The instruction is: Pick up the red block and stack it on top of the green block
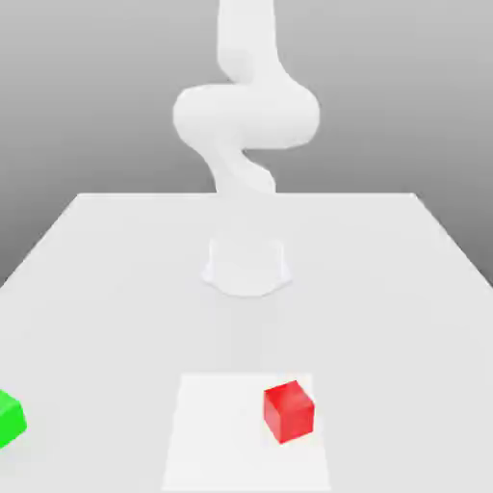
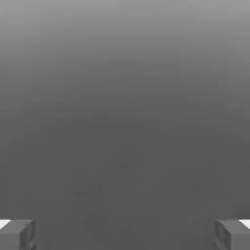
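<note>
The red block (image 1: 289, 411) sits on the white table near its front edge, a little towards the exterior view's right of centre. The green block (image 1: 10, 420) rests at the exterior view's far left, partly cut off by the picture's edge, well apart from the red one. In the hand view my gripper (image 2: 125, 235) is open: its two grey fingertips (image 2: 17, 234) stand far apart with nothing between them, and plain grey background lies beyond. Neither block is near the fingers there.
The white arm (image 1: 246, 116) rises from its round base (image 1: 246, 265) at the middle of the table (image 1: 404, 289). A lighter square patch (image 1: 217, 438) lies on the tabletop under the red block.
</note>
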`<state>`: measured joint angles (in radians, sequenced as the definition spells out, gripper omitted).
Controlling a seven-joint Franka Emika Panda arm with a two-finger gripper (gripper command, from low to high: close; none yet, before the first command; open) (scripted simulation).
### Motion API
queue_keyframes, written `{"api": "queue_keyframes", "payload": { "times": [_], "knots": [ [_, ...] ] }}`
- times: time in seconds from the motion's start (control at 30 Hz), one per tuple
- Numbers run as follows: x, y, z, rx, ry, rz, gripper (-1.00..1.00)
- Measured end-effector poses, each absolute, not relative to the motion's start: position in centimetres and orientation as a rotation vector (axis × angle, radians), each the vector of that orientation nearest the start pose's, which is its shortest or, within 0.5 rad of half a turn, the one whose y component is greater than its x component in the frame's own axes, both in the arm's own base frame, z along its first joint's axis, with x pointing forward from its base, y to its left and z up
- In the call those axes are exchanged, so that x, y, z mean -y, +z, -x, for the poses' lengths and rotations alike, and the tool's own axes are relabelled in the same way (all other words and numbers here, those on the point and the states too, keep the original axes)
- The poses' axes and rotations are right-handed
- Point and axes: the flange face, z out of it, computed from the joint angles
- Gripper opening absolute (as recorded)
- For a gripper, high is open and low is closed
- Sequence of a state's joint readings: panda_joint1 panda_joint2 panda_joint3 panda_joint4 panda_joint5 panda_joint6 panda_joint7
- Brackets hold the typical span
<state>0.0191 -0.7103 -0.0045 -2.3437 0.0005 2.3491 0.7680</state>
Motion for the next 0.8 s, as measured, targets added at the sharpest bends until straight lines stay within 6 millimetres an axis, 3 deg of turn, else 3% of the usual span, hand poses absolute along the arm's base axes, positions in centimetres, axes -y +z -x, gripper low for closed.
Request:
{"api": "queue_keyframes", "payload": {
  "times": [0.17,0.33,0.5,0.67,0.8],
  "knots": [
    [-1.9,55.0,-43.4,-0.918,-0.728,2.696,0.00],
    [-3.4,43.7,-45.4,-0.823,-0.513,2.844,0.00],
    [-4.6,32.7,-44.5,-0.713,-0.284,2.971,0.00],
    [-5.6,22.7,-41.0,-0.583,-0.046,3.076,0.00],
    [-5.6,17.8,-40.4,-0.566,-0.003,3.090,0.00]
  ]
}}
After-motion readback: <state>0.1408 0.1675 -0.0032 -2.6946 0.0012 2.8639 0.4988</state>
